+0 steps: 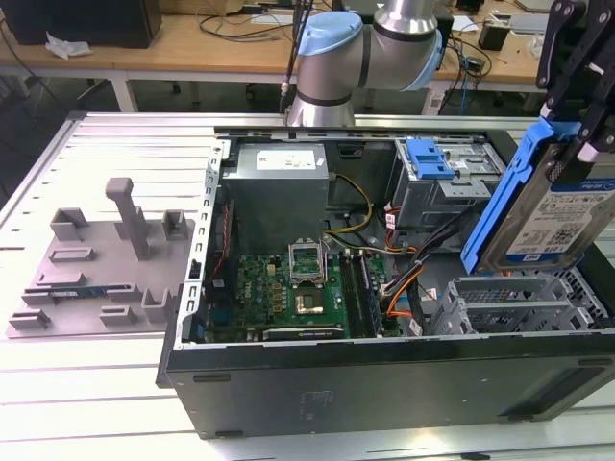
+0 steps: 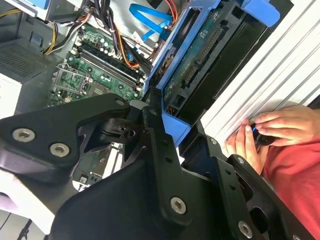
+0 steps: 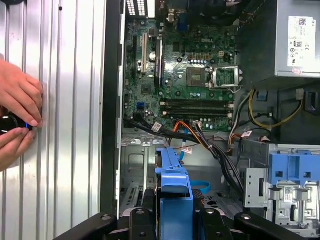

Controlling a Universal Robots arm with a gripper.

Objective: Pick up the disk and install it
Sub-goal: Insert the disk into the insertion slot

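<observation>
Silver metal with a white-and-blue label and blue plastic rails, the disk [image 1: 562,216] is up in the air on the exterior view's right, clamped at its top end by the black hand [image 1: 572,115]. So the hand is closed on the disk, with one finger on each side of the blue frame. The disk hangs below the hand, standing on edge and tilted. Its lower end is just above the grey metal drive cage [image 1: 509,303] in the corner of the open computer case [image 1: 384,375], not seated in it as far as I can tell.

In the first wrist view you look straight down the disk's blue rail [image 3: 175,195], with the hand [image 3: 175,216] gripping it from both sides. In the second wrist view the disk's green circuit-board side [image 2: 200,65] faces the camera.

Further into the case are the green motherboard [image 1: 288,283] and the grey power supply box [image 1: 279,187]. The case sits on a slatted metal desk [image 1: 96,403], with a grey fixture tray [image 1: 106,259] on the exterior view's left. A person's fingers [image 3: 22,95] rest on the desk beside the case.
</observation>
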